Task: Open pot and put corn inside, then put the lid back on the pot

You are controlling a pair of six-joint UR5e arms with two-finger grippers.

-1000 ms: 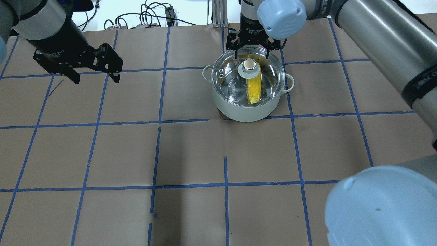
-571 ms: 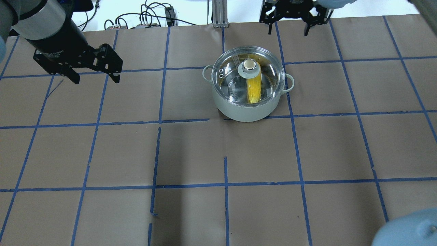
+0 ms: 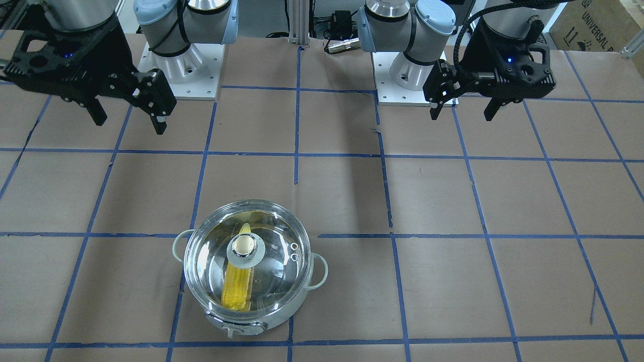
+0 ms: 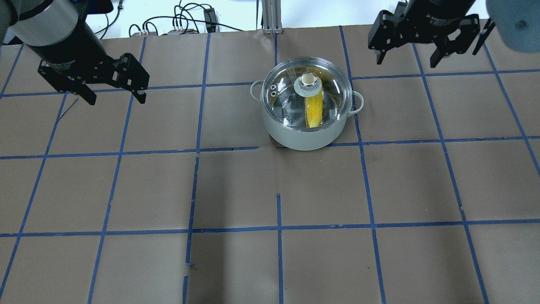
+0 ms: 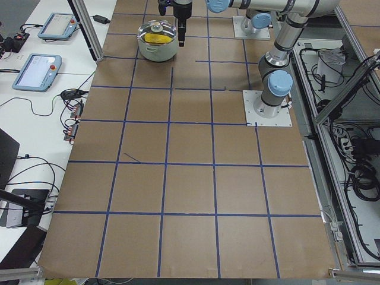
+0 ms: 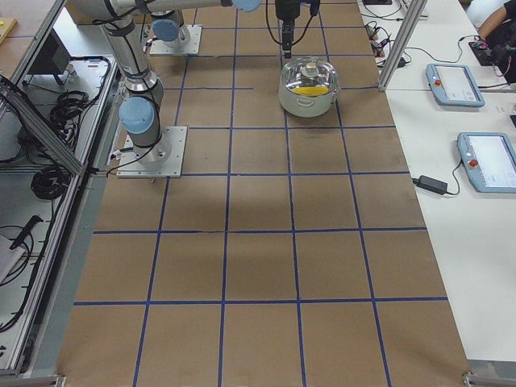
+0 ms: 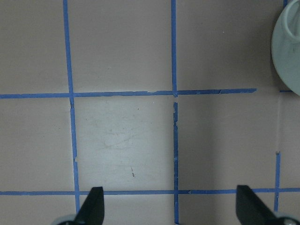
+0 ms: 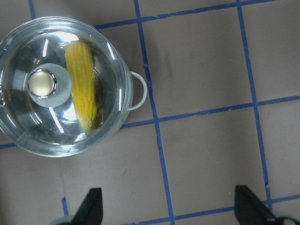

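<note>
The pot (image 4: 306,131) stands on the table's far middle, pale mint outside, with its control panel (image 3: 236,328) towards the operators' side. The clear glass lid (image 4: 282,99) sits flat on it, its beige knob (image 4: 309,80) free. The yellow corn (image 4: 314,110) lies inside under the glass; it also shows in the right wrist view (image 8: 82,91). My right gripper (image 4: 406,62) is open and empty, raised to the right of and behind the pot. My left gripper (image 4: 116,99) is open and empty, far to the pot's left.
Cables (image 4: 185,21) and an aluminium post (image 4: 272,17) stand at the table's far edge. The two arm bases (image 3: 181,65) (image 3: 417,75) sit on white plates at the robot's side. Blue tape lines (image 4: 278,228) cross the brown table cover.
My open right gripper has moved from just behind the lidded pot up and away to the right. The lid, pot and corn have stayed still. The left arm has barely moved.
</note>
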